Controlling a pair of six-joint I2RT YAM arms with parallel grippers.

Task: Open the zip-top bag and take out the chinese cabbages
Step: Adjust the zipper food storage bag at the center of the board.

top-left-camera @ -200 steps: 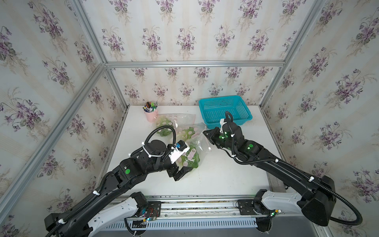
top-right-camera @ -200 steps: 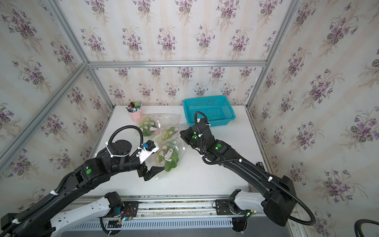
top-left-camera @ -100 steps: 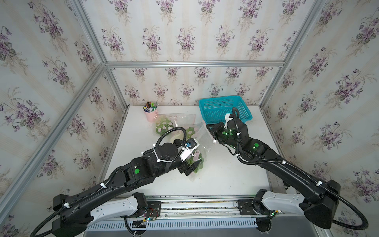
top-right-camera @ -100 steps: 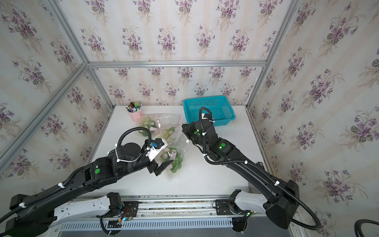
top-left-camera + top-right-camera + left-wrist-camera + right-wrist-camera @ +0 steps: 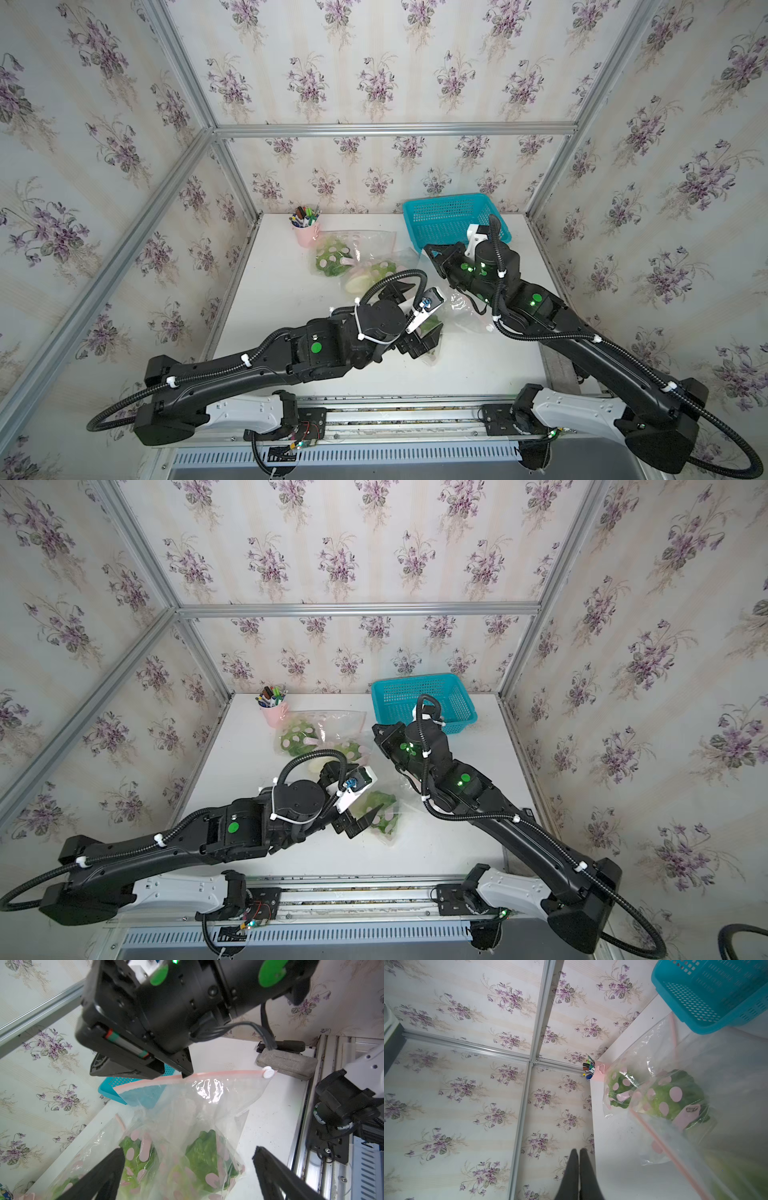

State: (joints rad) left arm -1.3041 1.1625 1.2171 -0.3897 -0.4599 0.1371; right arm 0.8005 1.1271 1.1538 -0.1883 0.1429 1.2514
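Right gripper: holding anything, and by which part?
Probably the zip-top bag, by its pink zip strip: in the left wrist view the shut right gripper meets the raised strip. Its own view shows nothing between its fingertips.

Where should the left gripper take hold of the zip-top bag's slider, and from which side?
Pinch the white slider at the end of the pink zip strip, probably from above, one jaw on each face: the strip is the raised top edge of the zip-top bag, the slider riding it.

Left hand (image 5: 189, 1150) agape; right hand (image 5: 576, 1152) — pinched closed.
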